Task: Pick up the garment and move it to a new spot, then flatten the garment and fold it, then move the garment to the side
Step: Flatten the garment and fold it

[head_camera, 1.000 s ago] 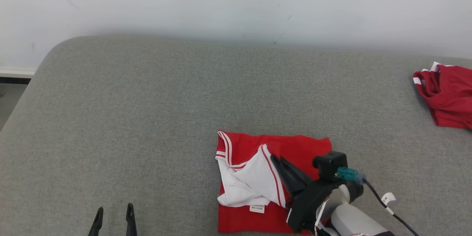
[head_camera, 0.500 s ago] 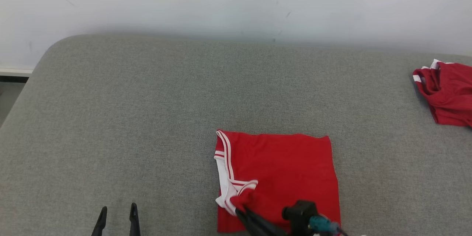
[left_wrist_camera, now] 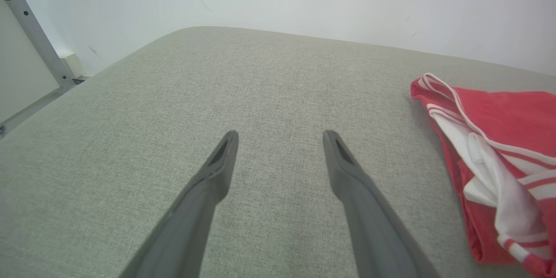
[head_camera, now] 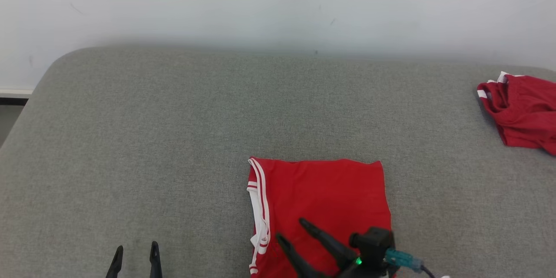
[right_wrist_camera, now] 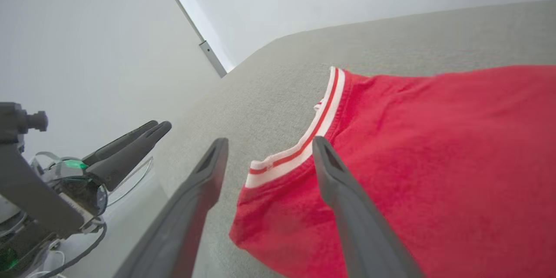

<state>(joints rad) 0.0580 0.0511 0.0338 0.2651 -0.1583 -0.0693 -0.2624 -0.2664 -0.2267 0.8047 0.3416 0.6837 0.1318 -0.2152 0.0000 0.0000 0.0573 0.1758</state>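
The pale, smooth wall (head_camera: 278,4) takes up the whole far side, matte with a few faint scuffs. Below it lies the worktop (head_camera: 173,139), a broad grey slab covered in coarse woven cloth, padded-looking, with a rounded far-left corner.

The garment (head_camera: 321,195) lies near my edge of the worktop, right of centre, folded into a roughly square, flat red block of soft knit. A ribbed white band (head_camera: 256,208) with red stripes runs down its left edge. In the left wrist view that edge (left_wrist_camera: 499,139) shows loose white layers bunched between the red ones.

A second red garment (head_camera: 521,113) sits crumpled well apart at the far right, with the same white trim showing at its top corner.

The right tool (head_camera: 290,230) hangs over the near part of the folded garment, its two long dark tapered fingers spread wide and holding nothing. From its own wrist view (right_wrist_camera: 269,142) the striped band's corner lies between the fingers. I cannot tell whether the tips touch the cloth.

The left tool (head_camera: 136,247) is at the lower left over bare grey fabric, also wide apart and empty (left_wrist_camera: 280,134).

A small teal connector (head_camera: 402,258) sits on the right wrist housing.
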